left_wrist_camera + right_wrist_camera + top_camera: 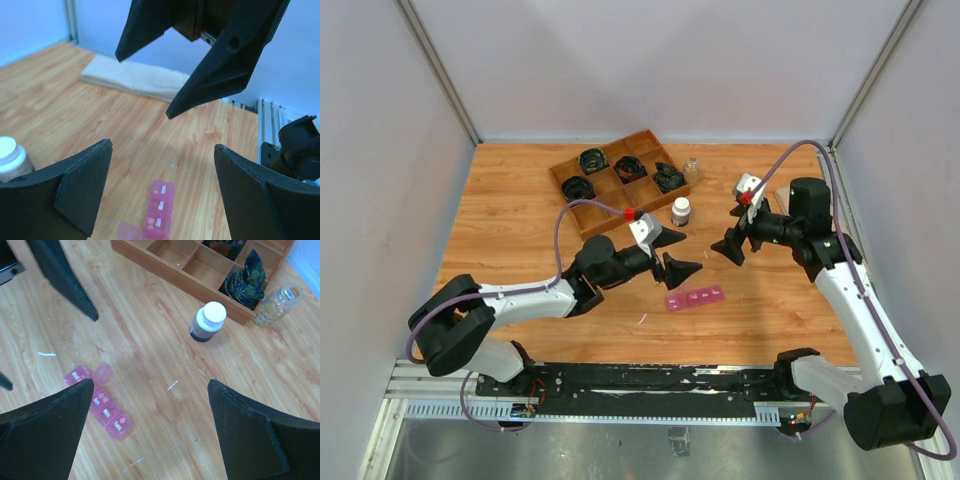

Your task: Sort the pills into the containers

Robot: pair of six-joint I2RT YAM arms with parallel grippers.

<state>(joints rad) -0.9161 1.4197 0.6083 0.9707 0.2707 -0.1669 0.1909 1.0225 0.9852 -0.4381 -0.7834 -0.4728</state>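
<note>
Left gripper: jaws spread wide, nothing between them; it hangs over the table just behind the pink pill organizer.
Right gripper: jaws spread wide too, empty, near the white-capped bottle.
Pills: a tan mass in the small clear glass jar, which touches the right end of the wooden divided tray by the table's far edge.
How the pills handle: judged tiny, hard, light and quick to roll; tipping them from the jar looks safer than pinching single ones.
Jar, where to hold: smooth, breakable glass; take it around the body below the neck.
Pill organizer: a light plastic strip toward the table's near edge, likely to slide if nudged; hold one end. One lid stands open.
Organizer contents: small orange dots show in two compartments, possibly pills, though the view is too coarse to be sure.
Tray contents: black coiled items in the far compartments.
</note>
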